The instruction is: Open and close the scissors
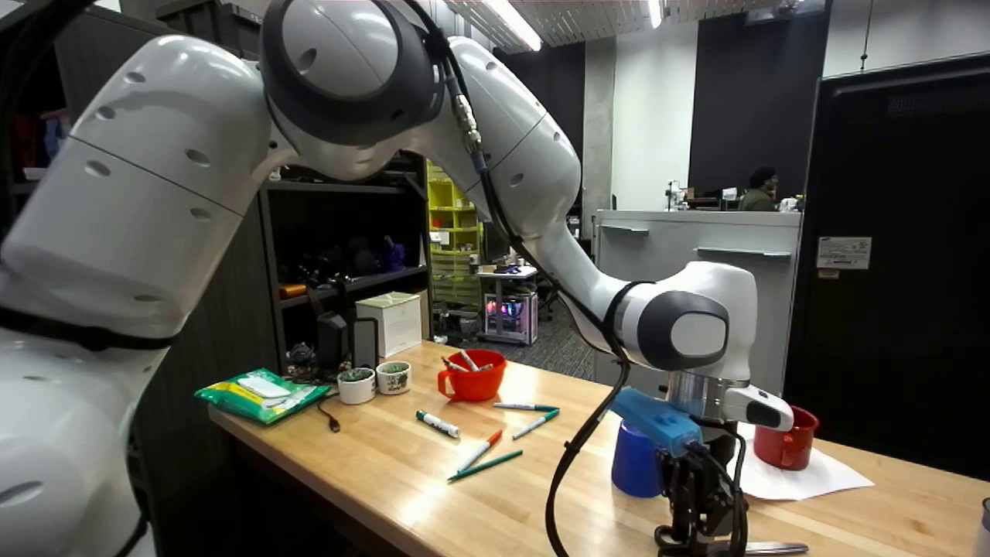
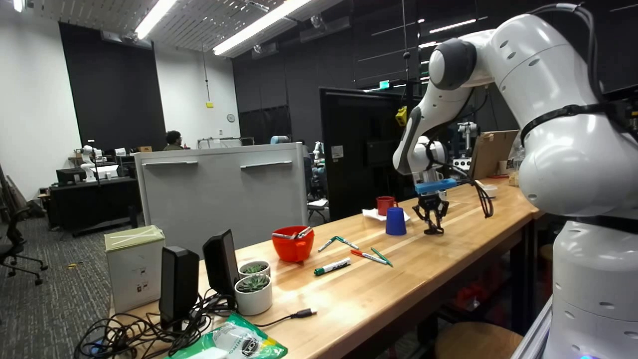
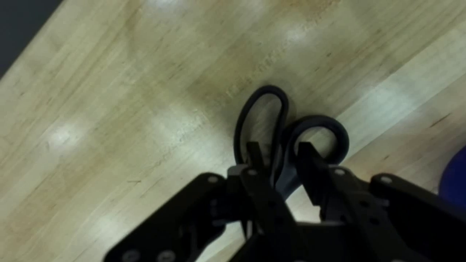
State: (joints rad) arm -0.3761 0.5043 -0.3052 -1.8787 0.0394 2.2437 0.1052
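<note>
The scissors lie on the wooden table with two dark loop handles in the wrist view, side by side and touching or nearly so. Their grey blades show at the bottom of an exterior view; in the wrist view the gripper mostly hides them. My gripper points down over the handles, its fingers apart. One fingertip is over or in the long loop, the other over or in the round loop. The inner rims lie between the fingers. Depth into the loops cannot be told. The gripper and scissors also show in an exterior view.
A blue cup stands close beside the gripper. A red mug stands on white paper behind it. Several markers, such as a green-capped one, and a red bowl lie farther along the table.
</note>
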